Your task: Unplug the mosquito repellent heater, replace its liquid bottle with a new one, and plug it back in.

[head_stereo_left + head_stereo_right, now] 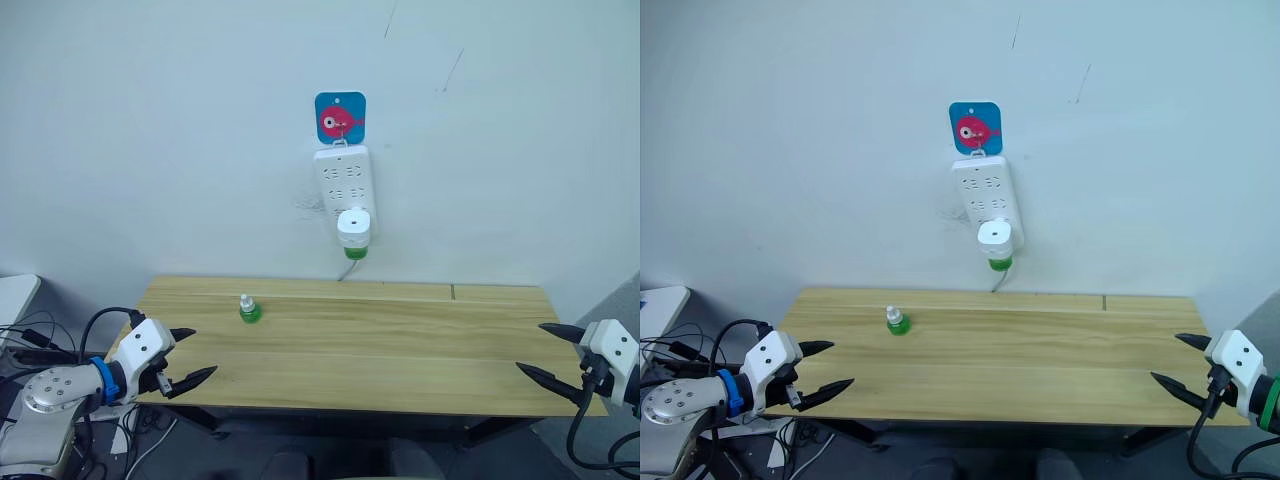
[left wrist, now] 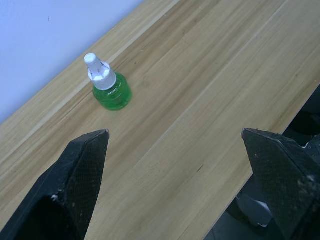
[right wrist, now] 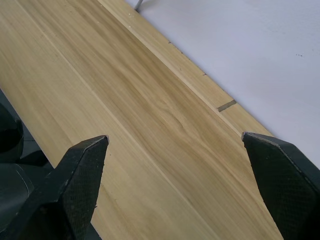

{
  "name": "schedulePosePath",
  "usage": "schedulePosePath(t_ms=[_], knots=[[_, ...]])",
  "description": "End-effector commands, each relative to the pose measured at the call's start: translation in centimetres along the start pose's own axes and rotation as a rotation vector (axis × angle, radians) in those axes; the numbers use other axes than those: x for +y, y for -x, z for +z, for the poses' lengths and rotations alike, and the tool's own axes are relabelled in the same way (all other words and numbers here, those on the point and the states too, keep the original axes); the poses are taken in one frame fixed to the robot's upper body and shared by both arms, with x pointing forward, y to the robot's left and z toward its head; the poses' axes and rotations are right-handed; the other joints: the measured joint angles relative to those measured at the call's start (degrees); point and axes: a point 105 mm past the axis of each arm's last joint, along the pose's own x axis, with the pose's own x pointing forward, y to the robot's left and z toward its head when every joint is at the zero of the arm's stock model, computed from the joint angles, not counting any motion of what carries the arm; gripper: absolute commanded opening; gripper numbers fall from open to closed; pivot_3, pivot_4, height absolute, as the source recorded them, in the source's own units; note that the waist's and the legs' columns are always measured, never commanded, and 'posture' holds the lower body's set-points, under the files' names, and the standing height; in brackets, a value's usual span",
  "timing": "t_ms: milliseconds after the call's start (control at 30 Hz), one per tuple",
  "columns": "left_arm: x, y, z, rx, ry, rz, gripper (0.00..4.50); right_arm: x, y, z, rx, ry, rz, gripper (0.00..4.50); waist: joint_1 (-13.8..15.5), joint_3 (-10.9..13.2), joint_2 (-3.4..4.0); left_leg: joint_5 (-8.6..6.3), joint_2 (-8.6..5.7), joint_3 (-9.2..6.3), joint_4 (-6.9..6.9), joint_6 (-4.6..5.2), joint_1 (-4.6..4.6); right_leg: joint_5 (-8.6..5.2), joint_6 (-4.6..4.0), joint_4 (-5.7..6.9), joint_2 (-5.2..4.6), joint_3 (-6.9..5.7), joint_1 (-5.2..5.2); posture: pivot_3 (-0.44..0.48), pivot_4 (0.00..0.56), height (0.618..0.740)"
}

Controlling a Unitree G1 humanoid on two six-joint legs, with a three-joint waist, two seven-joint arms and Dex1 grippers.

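The white mosquito repellent heater (image 1: 354,227) is plugged into the low end of a white power strip (image 1: 343,180) on the wall, with a green liquid bottle (image 1: 355,250) hanging under it. A second green bottle (image 1: 249,309) with a white cap stands upright on the wooden table (image 1: 400,350), toward the back left; the left wrist view shows this bottle (image 2: 108,85) ahead of the fingers. My left gripper (image 1: 190,356) hovers open at the table's front left corner. At the table's right edge my right gripper (image 1: 545,351) is open too, holding nothing.
A blue tag with a pink fish (image 1: 340,118) hangs above the power strip. A thin cable (image 1: 345,272) drops from the strip behind the table. Cables (image 1: 30,340) lie on the floor at the left.
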Motion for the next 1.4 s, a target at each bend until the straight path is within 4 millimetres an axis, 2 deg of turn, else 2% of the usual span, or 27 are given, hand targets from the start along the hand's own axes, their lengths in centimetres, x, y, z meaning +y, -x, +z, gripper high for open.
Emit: schedulePosePath(t_ms=[33, 333, 433, 600, 800, 900, 1000, 1133, 1233, 1400], knots=[[0.1, 0.0, 1.1, -0.034, -0.012, -0.007, 4.50, -0.6, 0.3, 1.5, -0.027, 0.055, -0.017, 4.47, 0.0, 0.0, 0.00, 0.00, 0.00, 0.00, 0.00, 0.00, 0.00, 0.00, 0.00, 0.00, 0.00, 0.00, 0.00, 0.110, 0.056, 0.740], [-0.2, 0.4, 1.7, -0.075, 0.004, -0.049, 4.50, -0.7, 0.2, 1.8, -0.030, 0.059, -0.019, 4.47, 0.0, 0.2, 0.02, 0.00, 0.00, 0.00, 0.00, 0.00, 0.00, 0.00, 0.00, 0.00, 0.00, -0.01, 0.00, 0.111, 0.057, 0.740], [0.3, 0.7, 2.2, -0.112, 0.022, -0.045, 4.50, -0.7, 0.2, 1.8, -0.029, 0.061, -0.019, 4.47, 0.0, 0.4, -0.02, 0.00, 0.00, 0.00, 0.00, 0.00, 0.00, 0.00, 0.00, 0.00, 0.00, -0.01, 0.00, 0.112, 0.056, 0.740], [0.6, 1.1, 2.1, -0.120, 0.071, -0.084, 4.50, -0.8, 0.3, 1.7, -0.027, 0.062, -0.019, 4.47, 0.0, 0.4, -0.03, 0.00, 0.00, 0.00, 0.00, 0.00, 0.00, 0.00, 0.00, 0.00, 0.01, -0.02, 0.00, 0.112, 0.056, 0.740], [0.9, 1.3, 1.7, -0.101, 0.037, -0.087, 4.50, -0.8, 0.4, 1.6, -0.024, 0.062, -0.020, 4.47, 0.0, 0.4, -0.05, 0.00, 0.00, 0.01, 0.00, 0.00, 0.00, 0.00, 0.00, 0.00, 0.01, 0.00, 0.00, 0.103, 0.055, 0.740], [1.7, 1.6, 1.5, -0.098, 0.064, -0.048, 4.50, -0.7, 0.2, 1.6, -0.031, 0.062, -0.024, 4.47, 0.0, 0.4, -0.05, 0.00, 0.00, 0.00, 0.00, 0.00, 0.00, 0.00, 0.00, 0.00, 0.01, -0.01, 0.00, 0.103, 0.055, 0.740], [2.0, 1.4, 2.8, -0.149, 0.068, -0.041, 4.50, -0.6, 0.1, 2.3, -0.057, 0.074, -0.028, 4.47, -0.1, 0.4, -0.08, 0.00, 0.00, -0.01, 0.01, 0.00, 0.00, 0.00, 0.00, 0.00, 0.01, -0.02, 0.00, 0.076, 0.051, 0.740], [2.0, 0.8, 5.4, -0.240, 0.087, -0.073, 4.50, 0.5, -0.4, 5.3, -0.145, 0.113, -0.012, 4.47, -0.2, 0.5, -0.05, 0.00, 0.01, -0.01, 0.01, 0.00, -0.01, 0.00, 0.01, 0.01, 0.01, -0.01, -0.01, 0.040, 0.052, 0.740], [2.3, -0.1, 7.8, -0.308, 0.072, -0.078, 4.50, 1.5, -1.1, 10.1, -0.286, 0.114, -0.033, 4.47, -0.3, 0.5, -0.02, 0.00, 0.02, -0.02, 0.01, 0.00, -0.01, 0.01, 0.01, 0.04, 0.01, -0.01, -0.02, 0.015, 0.056, 0.740], [3.3, -1.8, 11.7, -0.410, 0.099, -0.081, 4.50, 3.8, -2.3, 16.4, -0.425, 0.124, -0.027, 4.47, -1.2, 0.9, -0.12, 0.00, 0.01, -0.05, 0.04, -0.01, 0.00, 0.02, 0.03, 0.07, 0.06, -0.02, -0.01, -0.041, 0.074, 0.740]])
